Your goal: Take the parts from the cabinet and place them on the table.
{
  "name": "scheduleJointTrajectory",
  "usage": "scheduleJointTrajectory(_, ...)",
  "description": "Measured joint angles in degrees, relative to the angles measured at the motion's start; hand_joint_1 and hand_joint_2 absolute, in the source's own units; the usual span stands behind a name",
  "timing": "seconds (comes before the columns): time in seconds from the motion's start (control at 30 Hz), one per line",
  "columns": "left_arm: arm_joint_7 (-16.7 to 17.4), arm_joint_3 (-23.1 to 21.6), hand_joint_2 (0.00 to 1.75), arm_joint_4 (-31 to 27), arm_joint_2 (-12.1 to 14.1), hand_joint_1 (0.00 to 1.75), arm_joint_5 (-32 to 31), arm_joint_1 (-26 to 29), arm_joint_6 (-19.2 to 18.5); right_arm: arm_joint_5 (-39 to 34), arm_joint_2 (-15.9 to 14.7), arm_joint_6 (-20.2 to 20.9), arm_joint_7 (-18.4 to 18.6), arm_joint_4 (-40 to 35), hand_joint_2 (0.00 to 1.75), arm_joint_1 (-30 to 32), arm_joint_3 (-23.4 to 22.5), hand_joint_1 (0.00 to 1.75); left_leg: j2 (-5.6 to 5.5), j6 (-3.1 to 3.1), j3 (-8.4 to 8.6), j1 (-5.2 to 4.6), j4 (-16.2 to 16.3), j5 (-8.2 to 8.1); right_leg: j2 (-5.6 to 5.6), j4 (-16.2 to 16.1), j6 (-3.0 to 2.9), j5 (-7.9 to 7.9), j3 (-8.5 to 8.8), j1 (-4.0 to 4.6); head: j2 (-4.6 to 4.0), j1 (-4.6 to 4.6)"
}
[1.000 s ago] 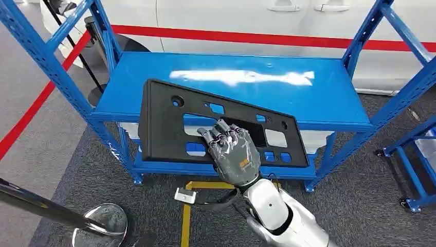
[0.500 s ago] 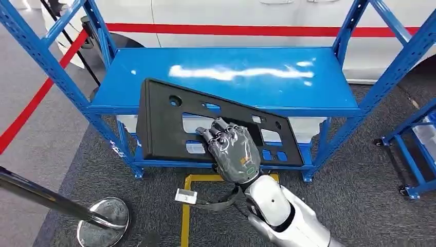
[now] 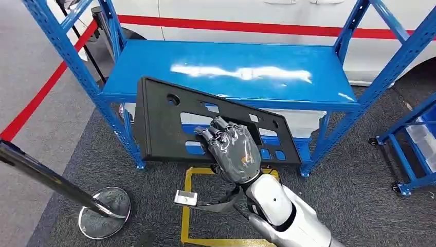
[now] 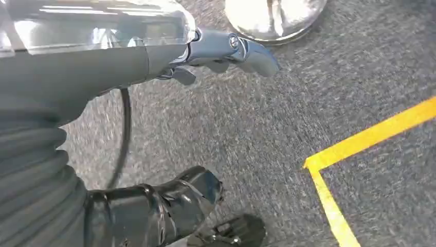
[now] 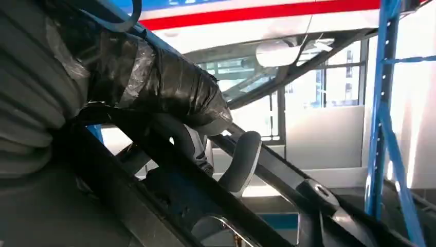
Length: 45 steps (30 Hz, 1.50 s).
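1. black plastic panel (image 3: 169, 128) is held up in front of the blue shelf rack (image 3: 247, 69), tilted, its lower edge hanging out over the carpet.
2. right hand (image 3: 234, 152) grips the panel with fingers hooked through a cutout near the middle-right; the right wrist view shows the fingers (image 5: 241, 159) wrapped around a bar of the panel.
3. left hand (image 4: 154, 211) hangs down by the carpet (image 4: 308, 103), nothing in it; can't tell if its fingers are curled or spread.
4. risk: single off-centre grip on a long panel, so the far left end could sag or swing and twist out of the fingers.
5. risk: the left corner sits close to the rack's blue upright (image 3: 110, 110); turning away could clip it, or catch the stanchion pole (image 3: 46, 180).
6. vs 1 s ago: whole view has shifted, rack sits further from the camera and more of the yellow floor marking (image 3: 187, 206) shows, so the camera moved back; hand's grip on the panel looks unchanged.
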Motion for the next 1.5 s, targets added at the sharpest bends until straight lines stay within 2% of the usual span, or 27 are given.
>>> scheduleJointTrajectory(0.07, 0.0, 0.0, 1.75, 0.0, 0.0, 0.0, 0.0, 0.1, 0.0, -0.6, -0.2, 0.4, -0.4, 0.0, 1.75, 0.1, 0.0, 1.75, 0.02, 0.01, -1.21, -0.05, 0.2, 0.72, 0.0, 8.6, 0.39, -4.42, -2.41, -0.16, 0.0, 0.04)
scheduleJointTrajectory(0.1, 0.1, 0.0, 1.75, 0.0, 0.0, 0.0, 0.0, 0.2, 0.0, -0.9, -0.3, 0.7, -0.4, 0.0, 1.75, 0.1, 0.0, 1.75, 0.02, -0.06, -1.82, -0.04, 0.4, 1.02, -0.01, 10.5, 0.52, -4.52, -2.54, -0.27, 0.0, 0.02)
scheduleJointTrajectory(0.17, 0.1, 0.0, 1.75, 0.0, 0.0, 0.0, 0.1, 0.2, 0.0, -1.4, -0.4, 0.8, -0.7, 0.0, 1.75, 0.0, 0.0, 1.75, 0.0, -0.29, -2.96, 0.01, 1.0, 1.45, -0.04, 6.2, 0.64, -1.61, 1.4, -0.55, 0.0, 0.0)
scheduleJointTrajectory(0.23, 0.1, 0.0, 1.75, 0.0, 0.0, 0.0, 0.1, 0.2, 0.0, -1.6, -0.4, 0.8, -0.9, -0.1, 1.75, -0.3, 0.0, 1.75, -0.06, -0.54, -3.74, 0.09, 1.9, 1.57, -0.1, -4.2, 0.47, 0.83, 8.45, -0.65, -0.02, 0.02)
scheduleJointTrajectory(0.27, 0.1, 0.0, 1.75, 0.0, 0.0, 0.0, 0.1, 0.1, 0.0, -1.7, -0.4, 0.8, -0.9, -0.2, 1.75, -0.4, 0.0, 1.75, -0.08, -0.9, -4.31, -0.15, 2.2, 1.69, -0.06, -6.5, 0.03, -0.65, 9.52, -0.32, 0.0, 0.0)
scheduleJointTrajectory(0.3, 0.1, 0.0, 1.75, 0.0, 0.0, 0.0, 0.1, 0.2, 0.0, -1.8, -0.5, 0.8, -0.9, -0.4, 1.75, -0.4, 0.0, 1.75, -0.09, -1.29, -4.26, -0.13, 2.2, 1.97, 0.07, -6.0, -0.42, 0.51, 9.05, -0.01, 0.0, 0.02)
scheduleJointTrajectory(0.37, 0.2, 0.0, 1.75, 0.0, 0.0, 0.0, 0.2, 0.1, 0.0, -1.8, -0.5, 0.8, -0.9, -0.5, 1.75, -0.6, 0.0, 1.75, -0.1, -2.09, -4.46, -0.12, 2.1, 2.61, 0.07, -6.3, -0.87, 0.55, 8.68, 0.14, 0.0, 0.0)
scheduleJointTrajectory(0.43, 0.2, 0.0, 1.75, 0.0, 0.0, 0.0, 0.2, 0.2, 0.0, -1.3, -0.5, 0.7, -0.9, -0.5, 1.75, -0.7, 0.1, 1.75, -0.42, -2.75, -4.83, -0.12, 2.4, 2.6, -0.05, -7.2, -2.15, 1.6, 8.2, -0.39, 0.0, 0.04)
scheduleJointTrajectory(0.47, 0.2, 0.0, 1.75, 0.0, 0.1, 0.0, 0.2, 0.2, 0.0, -1.2, -0.5, 0.7, -0.9, -0.5, 1.75, -0.8, 0.1, 1.75, -0.51, -2.95, -5.44, 0.09, 2.9, 1.61, -0.12, -7.2, -2.41, 1.9, 8.05, -0.47, -0.02, 0.04)
scheduleJointTrajectory(0.53, 0.3, 0.0, 1.75, 0.0, 0.1, 0.0, 0.2, 0.2, 0.0, -0.9, -0.5, 0.7, -0.9, -0.7, 1.75, -1.0, 0.3, 1.75, -0.51, -3.54, -8.1, 0.19, 11.3, -5.56, -0.12, -7.2, -3.05, 2.91, 6.71, -0.31, -0.02, -0.15)
scheduleJointTrajectory(0.6, 0.3, 0.0, 1.75, 0.0, 0.1, 0.0, 0.3, 0.2, 0.0, -1.4, -0.6, 0.8, -0.9, -0.7, 1.75, -1.0, 0.5, 1.75, -0.5, -3.71, -9.74, 0.25, 18.1, -8.19, -0.12, -7.1, -3.11, 3.63, 5.64, -0.14, -0.02, -0.15)
scheduleJointTrajectory(0.67, 0.3, 0.0, 1.75, 0.0, 0.1, 0.0, 0.3, 0.2, 0.0, -1.7, -0.6, 0.8, -1.0, -0.7, 1.75, -1.0, 0.7, 1.75, -0.51, -3.59, -7.09, 0.25, 15.8, -5.65, -0.1, -6.9, -2.95, 4.29, 4.63, -0.12, 0.0, -0.15)
scheduleJointTrajectory(0.73, 0.3, 0.0, 1.75, 0.0, 0.2, 0.0, 0.4, 0.1, 0.0, -1.9, -0.6, 0.8, -1.0, -0.8, 1.75, -1.0, 0.7, 1.75, -0.58, -2.96, -0.71, 0.2, 6.1, -2.21, -0.01, -6.8, -2.66, 4.67, 4.12, -0.08, 0.0, -0.17)
scheduleJointTrajectory(0.77, 0.2, 0.0, 1.75, 0.0, 0.3, 0.0, 0.4, 0.0, 0.0, -2.2, -0.6, 0.8, -1.0, -0.8, 1.75, -1.0, 0.7, 1.75, -0.63, -2.41, 1.79, 0.09, 1.8, -2.9, -0.04, -6.7, -2.41, 4.85, 4.01, -0.08, 0.0, -0.15)
scheduleJointTrajectory(0.8, 0.1, 0.0, 1.75, 0.0, 0.3, 0.0, 0.4, 0.0, 0.0, -2.4, -0.7, 0.8, -1.0, -0.8, 1.75, -1.1, 0.7, 1.75, -0.63, -2.31, 2.83, -0.22, 0.7, -2.98, -0.03, -6.7, -2.16, 5.01, 3.8, 0.2, -0.02, -0.15)
scheduleJointTrajectory(0.9, -0.3, 0.0, 1.75, 0.0, 0.3, 0.0, 0.6, 0.1, 0.0, -3.5, -0.6, 0.8, -1.0, -0.8, 1.75, -1.1, 0.8, 1.75, -0.65, -1.89, 1.91, -0.39, 0.5, -2.49, -0.09, -7.1, -1.11, 5.98, 3.86, -0.03, -0.02, -0.13)
scheduleJointTrajectory(0.93, -0.3, 0.0, 1.75, 0.0, 0.3, 0.0, 0.6, 0.2, 0.0, -3.7, -0.7, 0.8, -1.0, -0.8, 1.75, -1.1, 0.7, 1.75, -0.51, -1.28, 2.35, 0.39, -0.6, -1.55, -0.05, -6.8, -0.68, 5.84, 3.64, 0.29, 0.0, -0.09)
scheduleJointTrajectory(0.97, -0.4, 0.0, 1.75, 0.0, 0.3, 0.0, 0.6, 0.2, 0.0, -4.0, -0.7, 0.7, -1.0, -0.8, 1.75, -1.0, 0.7, 1.75, -0.23, -1.09, 2.15, 0.3, -0.7, -1.23, 0.02, -5.8, -0.41, 4.67, 3.14, 0.1, -0.02, -0.13)
scheduleJointTrajectory(1.0, -0.4, 0.0, 1.75, 0.0, 0.3, 0.0, 0.6, 0.1, 0.0, -4.1, -0.8, 0.6, -1.0, -0.8, 1.75, -1.0, 0.7, 1.75, -0.17, -0.52, 1.74, 0.3, -0.6, -0.89, 0.04, -2.1, -0.26, 1.72, 1.61, 0.06, 0.0, -0.09)
scheduleJointTrajectory(1.07, -0.4, 0.0, 1.75, 0.0, 0.3, 0.0, 0.6, 0.2, 0.0, -4.4, -1.0, 0.5, -0.9, -0.8, 1.75, -0.5, 0.7, 1.75, -0.06, -0.37, 1.04, 0.23, -0.3, -0.7, 0.02, 6.5, 0.13, -2.62, -1.71, -0.07, 0.0, -0.11)
scheduleJointTrajectory(1.13, -0.4, 0.0, 1.75, 0.0, 0.3, 0.0, 0.6, 0.4, 0.0, -4.5, -1.3, 0.4, -0.7, -0.8, 1.75, 0.3, 0.7, 1.75, -0.01, -0.42, 0.36, 0.24, 0.3, -0.64, 0.0, 10.3, 0.37, -3.29, -2.77, -0.24, 0.0, -0.11)
scheduleJointTrajectory(1.17, -0.4, 0.0, 1.75, 0.0, 0.3, 0.0, 0.6, 0.5, 0.0, -4.5, -1.5, 0.3, -0.6, -0.8, 1.75, 0.5, 0.6, 1.75, 0.0, -0.45, 0.19, 0.24, 0.6, -0.67, -0.02, 8.0, 0.39, -1.7, -1.28, -0.4, 0.0, -0.09)
scheduleJointTrajectory(1.23, -0.5, 0.0, 1.75, 0.0, 0.3, 0.0, 0.6, 0.6, 0.0, -4.6, -1.7, -0.1, -0.5, -0.8, 1.75, 0.7, 0.2, 1.75, 0.01, -0.79, 0.08, 0.27, 1.3, -1.05, -0.28, -1.7, 0.22, 2.88, 4.28, -0.52, 0.0, -0.11)
scheduleJointTrajectory(1.27, -0.5, 0.0, 1.75, 0.0, 0.3, 0.0, 0.6, 0.6, 0.0, -4.6, -1.7, -0.5, -0.5, -0.9, 1.75, 0.7, 0.0, 1.75, 0.09, -1.12, -0.12, 0.28, 1.6, -1.33, -0.85, -5.0, -0.07, 2.48, 5.89, -0.42, 0.0, -0.09)
scheduleJointTrajectory(1.3, -0.5, 0.0, 1.75, 0.0, 0.3, 0.0, 0.6, 0.5, 0.1, -4.6, -1.7, -0.7, -0.4, -1.1, 1.75, 0.8, -0.1, 1.75, 0.11, -1.47, -0.56, -0.25, 2.3, -1.49, -1.05, -5.9, -0.28, 2.27, 6.13, 0.08, 0.0, -0.08)
scheduleJointTrajectory(1.43, -0.5, 0.0, 1.75, 0.0, 0.3, 0.0, 0.6, 0.8, 0.2, -4.7, -1.9, -1.0, -0.3, -1.3, 1.75, 1.6, -0.6, 1.75, 0.64, -2.49, -0.72, -0.09, 2.1, -1.42, -0.26, -6.0, -1.64, 2.59, 5.64, -0.11, -0.02, -0.13)
scheduleJointTrajectory(1.5, -0.6, 0.0, 1.75, 0.0, 0.3, 0.0, 0.5, 0.7, 0.2, -4.7, -1.9, -1.3, -0.3, -1.7, 1.75, 1.6, -0.8, 1.75, -0.08, -3.05, -2.59, 0.1, 6.0, -4.7, -0.12, -6.4, -2.43, 2.94, 5.7, -0.37, -0.02, -0.18)
